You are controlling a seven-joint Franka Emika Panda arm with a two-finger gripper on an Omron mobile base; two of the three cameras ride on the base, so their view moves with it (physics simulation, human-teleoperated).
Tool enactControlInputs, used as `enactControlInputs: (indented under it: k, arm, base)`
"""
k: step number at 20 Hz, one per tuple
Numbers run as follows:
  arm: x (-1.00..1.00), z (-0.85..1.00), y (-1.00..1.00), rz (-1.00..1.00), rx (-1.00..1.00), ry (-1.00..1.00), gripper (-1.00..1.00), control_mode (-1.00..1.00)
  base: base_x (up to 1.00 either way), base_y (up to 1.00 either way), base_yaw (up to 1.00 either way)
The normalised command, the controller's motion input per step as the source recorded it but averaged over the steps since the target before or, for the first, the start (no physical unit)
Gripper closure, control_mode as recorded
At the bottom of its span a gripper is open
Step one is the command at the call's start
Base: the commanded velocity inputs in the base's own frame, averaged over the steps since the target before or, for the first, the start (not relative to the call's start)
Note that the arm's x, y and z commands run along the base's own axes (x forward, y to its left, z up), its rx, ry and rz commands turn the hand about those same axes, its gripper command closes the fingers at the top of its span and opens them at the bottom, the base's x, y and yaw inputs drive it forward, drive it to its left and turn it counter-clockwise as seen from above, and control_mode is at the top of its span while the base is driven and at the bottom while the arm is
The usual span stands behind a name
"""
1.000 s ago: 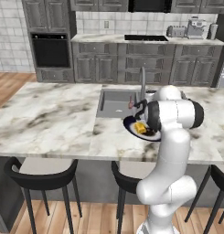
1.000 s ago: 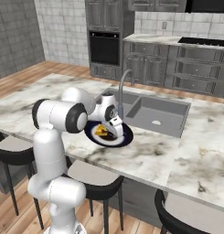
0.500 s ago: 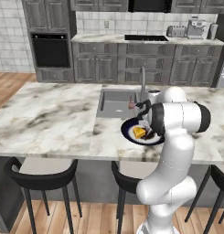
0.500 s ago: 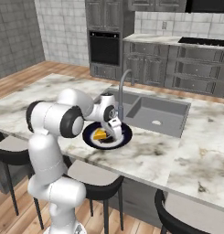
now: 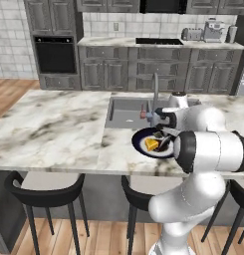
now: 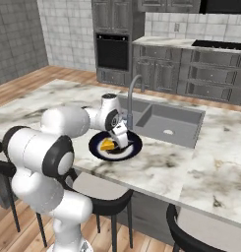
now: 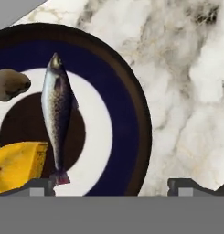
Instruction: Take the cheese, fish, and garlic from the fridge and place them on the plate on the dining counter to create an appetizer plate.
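A: Navy-blue plate (image 7: 125,91) with a pale inner ring is lying on the white marble worktop (image 5: 54,129), just in front of the grey sink (image 5: 126,112).

B: What is resting on it?

A: In the hand view, a slim grey speckled fish (image 7: 56,114) is lying along the plate's middle, head toward 12 o'clock, tail toward 6. A yellow cheese wedge (image 7: 17,164) is sitting at about 8 o'clock, just beside the tail. A small brownish lump, likely the garlic (image 7: 10,84), is lying at about 10 o'clock.

B: And the pincer?

A: The pincer (image 7: 111,187) is hanging over the plate with its tips spread wide, gripping nothing; the fish is lying free near the left tip. In the right base view, the white arm (image 6: 68,123) is reaching over the plate beside the tap (image 6: 132,93).
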Motion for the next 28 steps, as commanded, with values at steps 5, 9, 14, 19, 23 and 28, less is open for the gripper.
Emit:
enactControlInputs:
  k: [5, 9, 14, 19, 23, 28]
  arm:
    - [-0.49, 1.00, 0.00, 0.00, -0.01, -0.03, -1.00, -1.00]
    - [-0.63, 1.00, 0.08, 0.00, -0.05, -0.02, -1.00, -1.00]
    - [-0.79, 0.96, 0.32, 0.00, -0.11, -0.04, -1.00, -1.00]
    - [-0.88, 0.86, 0.58, 0.01, -0.22, -0.15, -1.00, -1.00]
    - [-0.94, 0.72, 0.66, 0.05, -0.27, -0.23, -1.00, -1.00]
    - [-1.00, 0.51, 0.55, 0.06, -0.25, -0.27, -1.00, -1.00]
  base:
    - [0.00, 0.00, 0.00]
    - [0.00, 0.00, 0.00]
    - [0.00, 0.00, 0.00]
    - [0.00, 0.00, 0.00]
    - [0.00, 0.00, 0.00]
    - [0.00, 0.00, 0.00]
